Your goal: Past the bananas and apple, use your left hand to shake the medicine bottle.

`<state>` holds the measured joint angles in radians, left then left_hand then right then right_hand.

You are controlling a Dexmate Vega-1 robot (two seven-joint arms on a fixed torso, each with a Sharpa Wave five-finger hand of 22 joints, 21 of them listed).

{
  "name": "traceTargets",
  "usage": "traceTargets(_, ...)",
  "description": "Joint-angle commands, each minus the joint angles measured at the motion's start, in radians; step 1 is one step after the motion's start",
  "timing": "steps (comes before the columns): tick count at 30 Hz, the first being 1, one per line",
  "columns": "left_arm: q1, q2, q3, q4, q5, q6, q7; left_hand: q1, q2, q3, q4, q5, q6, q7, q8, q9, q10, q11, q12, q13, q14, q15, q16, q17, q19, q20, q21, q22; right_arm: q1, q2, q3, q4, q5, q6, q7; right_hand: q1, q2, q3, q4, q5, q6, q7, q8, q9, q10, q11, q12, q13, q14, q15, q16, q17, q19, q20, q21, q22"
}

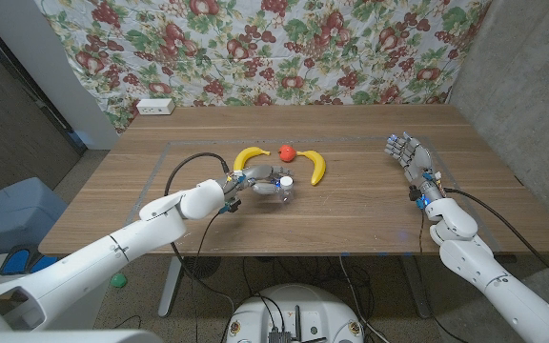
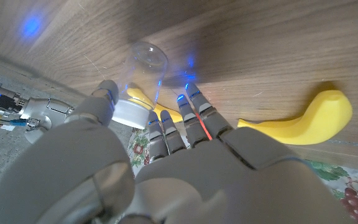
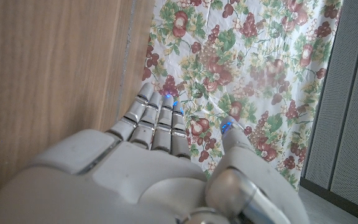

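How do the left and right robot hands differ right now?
The left robot hand sits mid-table beside the bananas, fingers open around the clear medicine bottle; the right robot hand holds nothing, fingers straight and apart. The left is close to the apple; the right stands off near the table's right side. Both are grey.

Right hand (image 3: 160, 177) — fingers (image 3: 157, 121) apart — between wooden table (image 3: 48, 81) and fruit-print cloth (image 3: 247, 56).

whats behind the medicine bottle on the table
Behind the medicine bottle, between the left hand's open fingers, sit an apple and two bananas. The hand is beside the bottle's upper part.
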<state>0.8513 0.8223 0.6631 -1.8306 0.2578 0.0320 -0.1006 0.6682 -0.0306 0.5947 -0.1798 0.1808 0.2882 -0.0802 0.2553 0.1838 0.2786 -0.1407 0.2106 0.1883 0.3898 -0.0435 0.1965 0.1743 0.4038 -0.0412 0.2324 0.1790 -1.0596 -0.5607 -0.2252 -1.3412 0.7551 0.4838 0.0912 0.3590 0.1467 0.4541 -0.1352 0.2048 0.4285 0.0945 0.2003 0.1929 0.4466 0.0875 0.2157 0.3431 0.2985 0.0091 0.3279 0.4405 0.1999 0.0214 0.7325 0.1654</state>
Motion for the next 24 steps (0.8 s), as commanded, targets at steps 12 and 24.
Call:
traceTargets(12,0.033,-0.057,-0.008,0.048,-0.073,-0.038,0.078,0.128,0.099,-0.013,-0.001,-0.002,0.198,0.002,0.034,0.008,0.230,-0.046,0.052,0.007,0.090,-0.146,0.015,0.002,0.023,0.030,0.000,0.009,-0.007,-0.003,0.003,-0.003,0.001,-0.004,-0.004,-0.003,0.012,-0.001,-0.001,0.003,0.007,0.000,0.005,0.006,0.006,0.002,0.005,-0.001,0.008,0.001,0.007,-0.002,0.013,0.001,-0.008,0.005)
traceTargets(24,0.054,-0.067,-0.008,0.031,-0.071,-0.004,0.129,0.234,0.190,-0.033,-0.003,0.001,0.470,0.047,0.101,0.023,0.549,-0.031,0.128,0.020,0.177,-0.162,0.015,-0.001,0.056,0.041,0.012,0.011,-0.013,-0.006,0.004,-0.013,-0.001,-0.006,-0.008,-0.003,0.012,-0.002,-0.002,0.003,0.007,0.000,0.005,0.006,0.006,0.000,0.005,-0.003,0.007,0.002,0.007,-0.003,0.016,0.001,-0.014,0.005)
